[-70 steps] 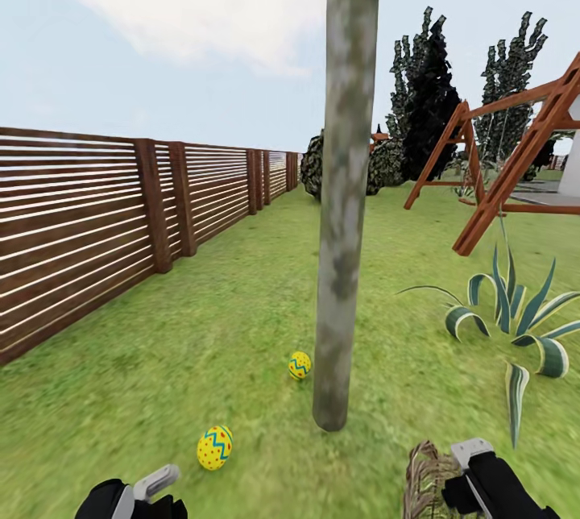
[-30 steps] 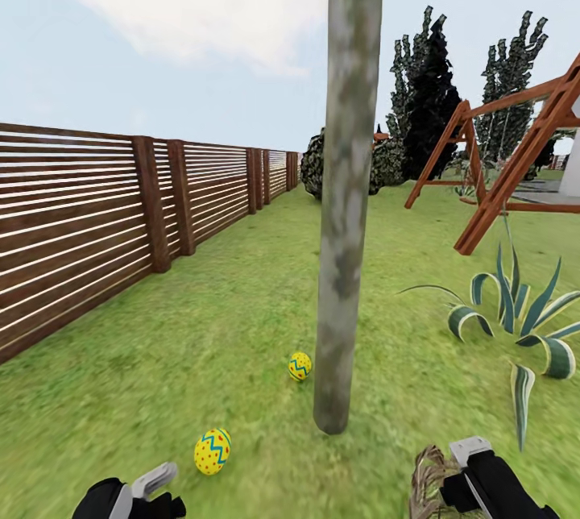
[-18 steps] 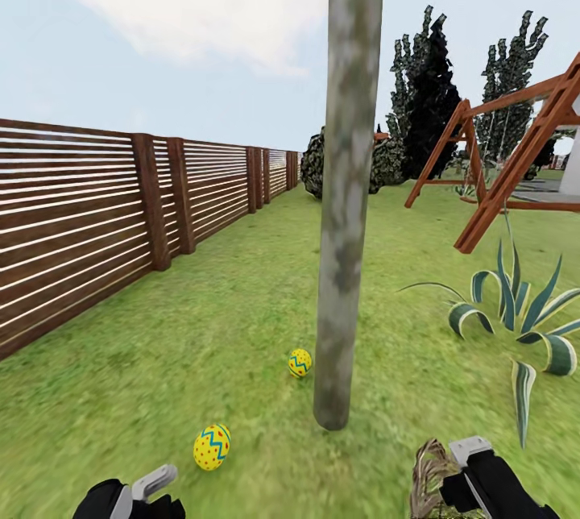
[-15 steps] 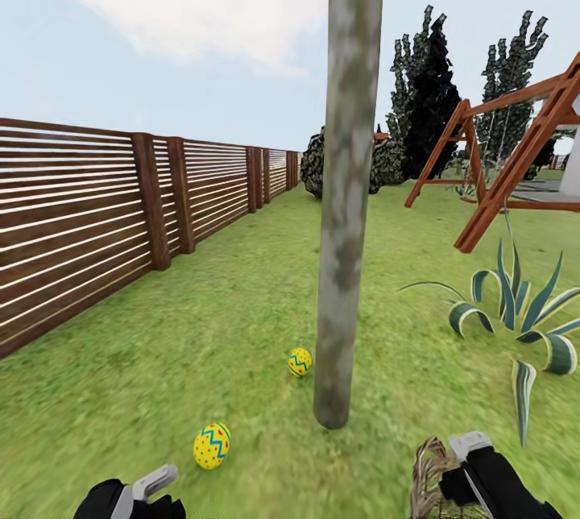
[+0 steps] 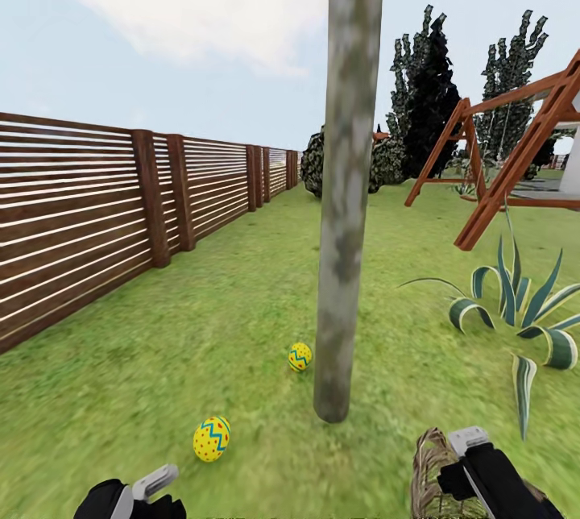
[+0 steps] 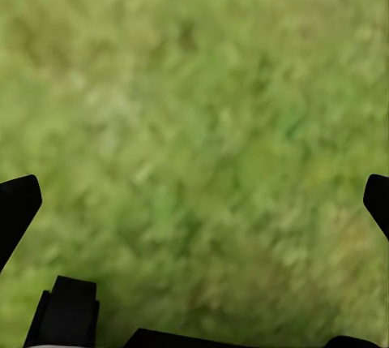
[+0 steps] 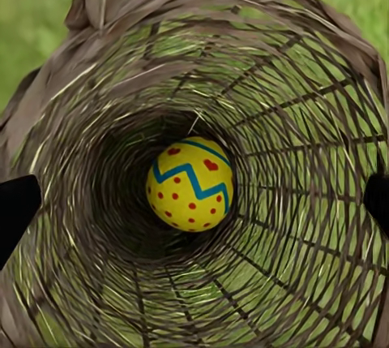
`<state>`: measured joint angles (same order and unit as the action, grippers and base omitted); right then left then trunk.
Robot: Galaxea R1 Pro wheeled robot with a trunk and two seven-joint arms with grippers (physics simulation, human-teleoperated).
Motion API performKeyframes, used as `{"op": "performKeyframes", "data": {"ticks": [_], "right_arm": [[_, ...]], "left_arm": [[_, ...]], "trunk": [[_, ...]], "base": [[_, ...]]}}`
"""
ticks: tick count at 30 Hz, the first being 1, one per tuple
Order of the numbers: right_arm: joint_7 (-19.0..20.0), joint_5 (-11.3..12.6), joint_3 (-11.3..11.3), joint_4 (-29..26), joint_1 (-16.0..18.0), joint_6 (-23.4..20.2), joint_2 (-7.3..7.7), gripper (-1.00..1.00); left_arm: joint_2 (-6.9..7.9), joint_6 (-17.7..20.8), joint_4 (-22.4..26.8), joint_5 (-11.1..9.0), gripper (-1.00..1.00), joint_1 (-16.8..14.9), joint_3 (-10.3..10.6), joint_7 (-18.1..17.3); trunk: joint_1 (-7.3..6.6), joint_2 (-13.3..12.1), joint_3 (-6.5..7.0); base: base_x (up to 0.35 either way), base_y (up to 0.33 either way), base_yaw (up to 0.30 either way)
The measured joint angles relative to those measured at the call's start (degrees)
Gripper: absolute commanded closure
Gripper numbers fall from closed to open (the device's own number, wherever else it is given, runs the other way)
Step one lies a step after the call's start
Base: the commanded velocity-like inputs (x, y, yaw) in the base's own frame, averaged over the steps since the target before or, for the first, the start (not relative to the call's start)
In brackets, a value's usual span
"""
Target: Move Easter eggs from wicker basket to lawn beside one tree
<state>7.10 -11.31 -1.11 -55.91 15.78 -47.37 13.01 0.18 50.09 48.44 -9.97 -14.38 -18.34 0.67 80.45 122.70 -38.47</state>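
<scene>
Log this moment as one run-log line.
eggs by tree: two on lawn | egg in wicker basket: one | left claw: open, empty | right claw: open at basket mouth

Tree (image 5: 348,180) crown cut off by top edge; wicker basket (image 5: 431,475) cropped at bottom edge.

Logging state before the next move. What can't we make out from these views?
- Right gripper, head view: cut off by the bottom edge beside the wicker basket; any hold on the basket unclear.
- Basket, right wrist view: one Easter egg inside; the rim runs past the edges.
- Left gripper, head view: cut off at the bottom edge.
- Tree, head view: crown cropped by the top edge.
- Lawn, left wrist view: blurred.
</scene>
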Motion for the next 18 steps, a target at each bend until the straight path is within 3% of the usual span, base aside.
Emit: {"op": "performKeyframes", "data": {"ticks": [18], "right_arm": [[0.0,0.0,0.2,1.4,0.0,0.0,0.18,-1.00]], "left_arm": [[0.09,0.0,0.5,-0.3,-1.00,0.0,-0.3,-0.2]], "trunk": [[3.96,7.2,-3.23]], "base": [[0.000,0.000,0.000]]}}
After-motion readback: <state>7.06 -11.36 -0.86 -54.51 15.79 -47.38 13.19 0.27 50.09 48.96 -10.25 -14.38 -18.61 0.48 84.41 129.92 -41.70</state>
